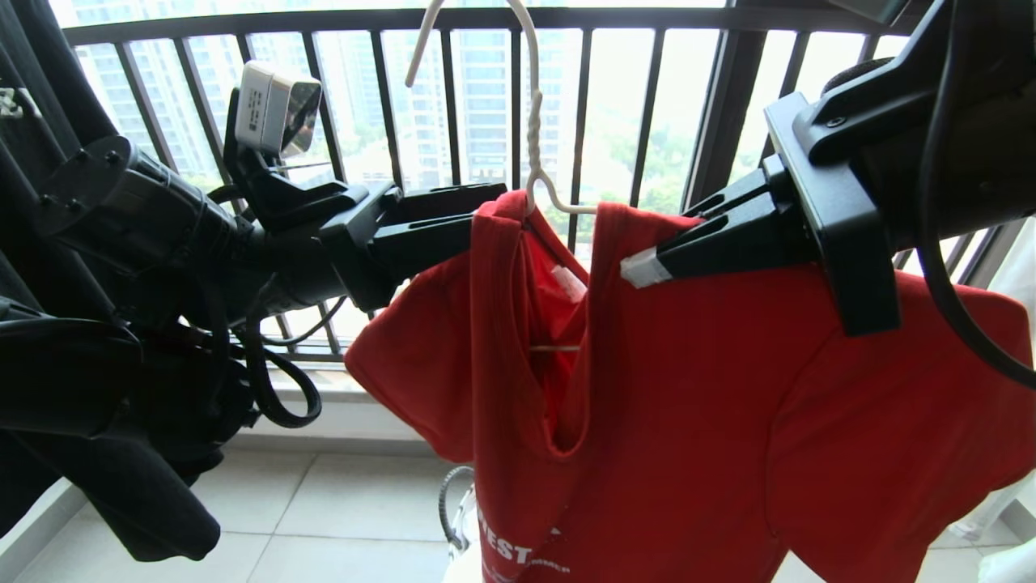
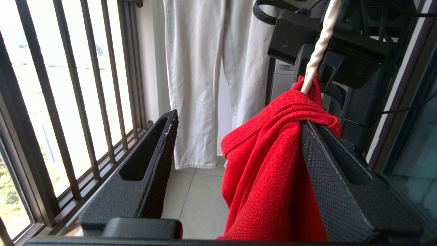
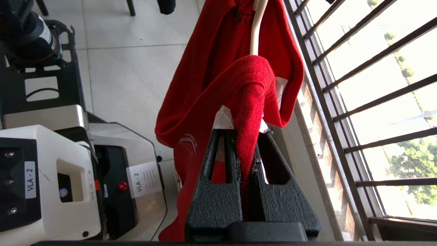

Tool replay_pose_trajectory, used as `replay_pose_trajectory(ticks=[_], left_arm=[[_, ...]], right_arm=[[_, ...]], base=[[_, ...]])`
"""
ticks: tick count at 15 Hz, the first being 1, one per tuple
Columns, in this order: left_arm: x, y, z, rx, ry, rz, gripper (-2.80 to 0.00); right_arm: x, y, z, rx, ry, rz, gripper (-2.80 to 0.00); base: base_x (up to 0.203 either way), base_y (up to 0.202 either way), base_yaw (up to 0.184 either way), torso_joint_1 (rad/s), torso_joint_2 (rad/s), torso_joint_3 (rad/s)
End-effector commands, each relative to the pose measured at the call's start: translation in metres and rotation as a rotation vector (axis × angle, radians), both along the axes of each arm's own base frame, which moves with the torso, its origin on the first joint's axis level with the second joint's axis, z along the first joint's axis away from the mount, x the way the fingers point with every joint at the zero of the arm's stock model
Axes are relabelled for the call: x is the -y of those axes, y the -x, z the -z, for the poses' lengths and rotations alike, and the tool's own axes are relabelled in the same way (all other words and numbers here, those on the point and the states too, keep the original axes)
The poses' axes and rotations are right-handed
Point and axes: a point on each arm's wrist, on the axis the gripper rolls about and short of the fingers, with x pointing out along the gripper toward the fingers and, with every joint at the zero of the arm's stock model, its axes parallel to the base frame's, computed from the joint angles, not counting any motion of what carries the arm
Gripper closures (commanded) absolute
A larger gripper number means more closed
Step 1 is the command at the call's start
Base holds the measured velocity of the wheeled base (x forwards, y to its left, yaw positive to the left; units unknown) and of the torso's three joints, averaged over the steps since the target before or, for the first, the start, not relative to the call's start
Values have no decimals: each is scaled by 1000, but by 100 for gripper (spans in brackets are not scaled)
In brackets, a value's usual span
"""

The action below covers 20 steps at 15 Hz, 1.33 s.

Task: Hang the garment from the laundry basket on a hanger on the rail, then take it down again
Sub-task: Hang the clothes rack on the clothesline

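the garment [image 1: 688,389] hangs in front of me on the hanger [image 1: 534,121], its red collar bunched at the base of the twisted white neck; the wire hook runs up out of the top of my head view, so i cannot see whether it sits on a rail; the right gripper [image 1: 647,265] is clamped together on a fold of the collar, red cloth pinched between its black fingers in the right wrist view; the left gripper [image 1: 477,214] stands with its jaws apart, one finger [image 2: 327,177] touching the cloth and the other clear of it beside the black window railing [image 1: 453,89]; pale trousers [image 2: 205,78] hang beyond; i judge the shirt is on the hanger but only loosely dressed; hanging, or taking it down, is left; no basket shows.
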Motion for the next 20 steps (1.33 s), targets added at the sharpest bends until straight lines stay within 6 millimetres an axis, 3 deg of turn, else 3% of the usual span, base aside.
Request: replay_pose_trajectory(ticks=[1,6,18,19,20], left_arm=[[-5,-2,0,6,-4,-12,-280],[-9,-4,1,19,-36,14,-280],[-27,-11,-8,48,-24,-50,-280],[-29,-11,-10,54,-21,-57,0],[-33,-13,-12,62,-19,-73,0]], right_arm=[[9,-1,-4,14,-10,27,0],[24,-3,-9,31,-25,77,0],[25,-2,-7,23,-19,78,0],[25,-2,-7,21,-19,79,0],[26,-3,-7,22,-22,84,0]], base=[[0,0,0,0,0,0],[0,0,0,0,0,0],[0,0,0,0,0,0],[0,0,0,0,0,0],[0,0,0,0,0,0]])
